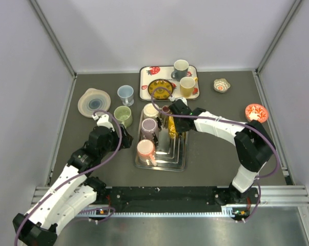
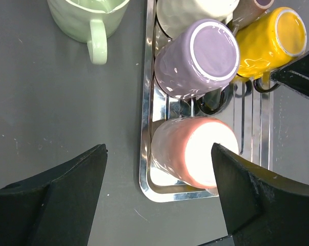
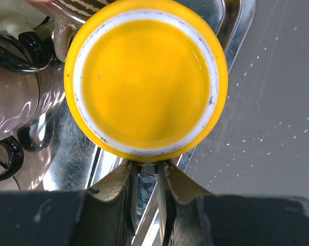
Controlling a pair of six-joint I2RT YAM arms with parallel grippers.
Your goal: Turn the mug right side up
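Rail of bare aluminium is running along the near edge, carrying both arm bases. Beyond it a dark grey table is showing pale flecks and scratches in the right wrist view. The left gripper is hanging over bare table left of the steel tray, fingers spread wide. The yellow mug is sitting bottom-up in that tray's far right part. The right gripper is sitting just at its edge, fingers drawn narrow; they are pinching the mug. Plain pale walls are enclosing the table.
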